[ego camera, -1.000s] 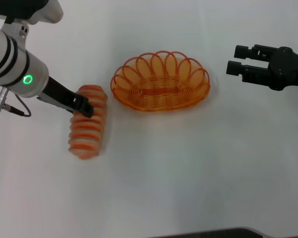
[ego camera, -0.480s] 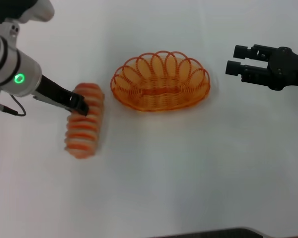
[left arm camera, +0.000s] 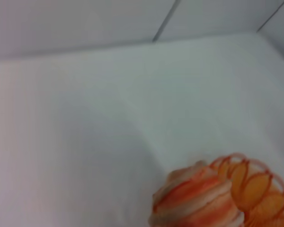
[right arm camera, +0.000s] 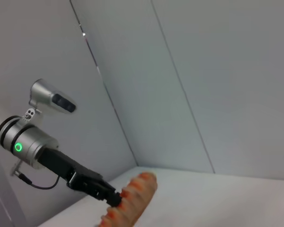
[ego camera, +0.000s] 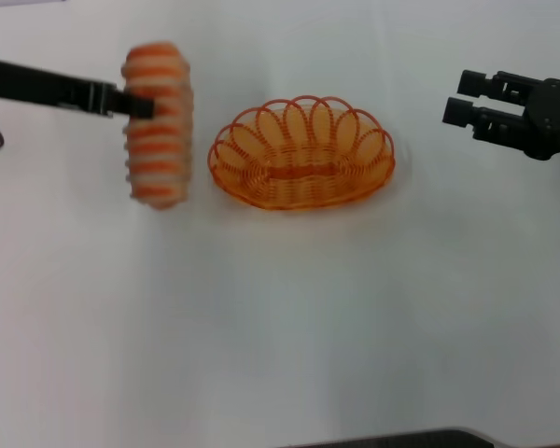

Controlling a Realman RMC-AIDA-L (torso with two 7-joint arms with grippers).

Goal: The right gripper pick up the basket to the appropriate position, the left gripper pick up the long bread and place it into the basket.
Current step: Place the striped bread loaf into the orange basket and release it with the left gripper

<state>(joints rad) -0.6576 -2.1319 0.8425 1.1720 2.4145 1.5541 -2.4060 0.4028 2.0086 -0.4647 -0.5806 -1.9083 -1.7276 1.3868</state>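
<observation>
You've got the long bread (ego camera: 156, 126) clamped in the left gripper (ego camera: 142, 104) near its upper end, off the table, hanging lengthwise just left of the basket (ego camera: 301, 152). Loaf is ridged, orange and cream-white cross stripes, slightly blurred. Your left wrist view shows its rounded end (left arm camera: 199, 196) right beside the basket's scalloped loops (left arm camera: 258, 189). Basket is an oval orange wire piece, looped rim, spiral wire bottom, upright on the white table, nothing in it. Your right gripper (ego camera: 463, 98) sits off to the basket's right, well apart from it, fingers parted and pointing toward it, holding nothing.
</observation>
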